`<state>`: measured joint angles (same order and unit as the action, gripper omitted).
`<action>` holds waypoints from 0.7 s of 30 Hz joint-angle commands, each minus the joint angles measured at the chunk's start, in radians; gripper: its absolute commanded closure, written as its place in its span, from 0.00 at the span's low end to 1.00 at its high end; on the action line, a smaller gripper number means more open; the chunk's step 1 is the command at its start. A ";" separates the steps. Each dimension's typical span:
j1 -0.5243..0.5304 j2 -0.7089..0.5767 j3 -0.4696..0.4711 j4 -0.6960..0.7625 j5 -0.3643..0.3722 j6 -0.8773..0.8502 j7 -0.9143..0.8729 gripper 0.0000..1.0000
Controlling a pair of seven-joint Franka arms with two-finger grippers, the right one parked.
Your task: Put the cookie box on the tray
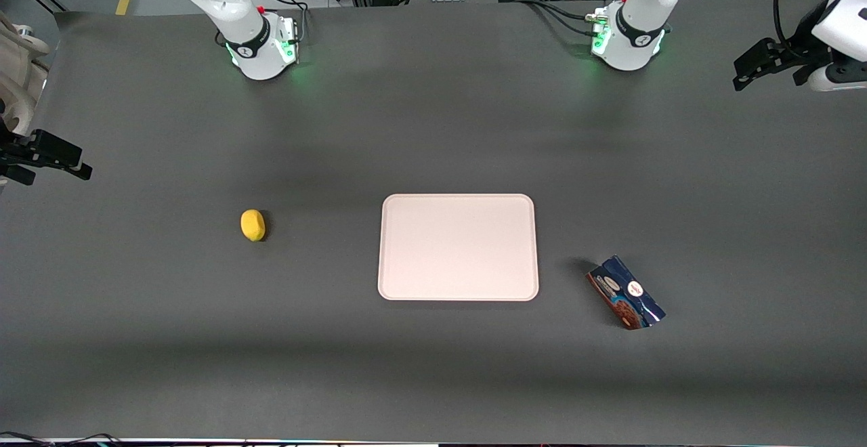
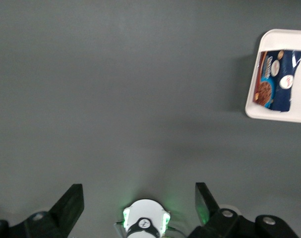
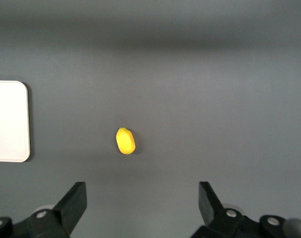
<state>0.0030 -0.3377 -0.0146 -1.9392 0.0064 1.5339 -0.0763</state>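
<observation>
Bench [image 1: 433, 129]: dark grey mat.
Cookie box [image 1: 625, 292]: flat on bench beside tray [image 1: 458, 246], toward working arm's end, long axis slanted.
Tool [image 1: 764, 68]: jaws wide, empty, raised well apart from box, farther from front camera.

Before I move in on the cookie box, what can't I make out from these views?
- Left wrist view: the tray is cut off by the frame edge, and the cookie box overlaps it, hiding part of it.
- Front view: the box's lettering is too small to read.
- Front view: the gripper hangs open over the working arm's end of the table; its arm is cut off by the edge.
</observation>
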 commanded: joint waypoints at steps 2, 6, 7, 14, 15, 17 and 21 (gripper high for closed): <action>-0.008 0.014 0.004 0.029 0.006 -0.021 0.001 0.00; -0.008 0.014 0.004 0.029 0.006 -0.021 0.003 0.00; -0.008 0.014 0.004 0.029 0.006 -0.020 0.003 0.00; -0.008 0.017 0.004 0.049 0.006 -0.021 -0.002 0.00; -0.008 0.017 0.004 0.054 0.006 -0.021 -0.003 0.00; -0.009 0.025 0.004 0.071 0.006 -0.023 -0.005 0.00; -0.009 0.068 -0.001 0.146 0.004 -0.037 -0.010 0.00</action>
<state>0.0030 -0.3339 -0.0147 -1.9044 0.0064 1.5339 -0.0765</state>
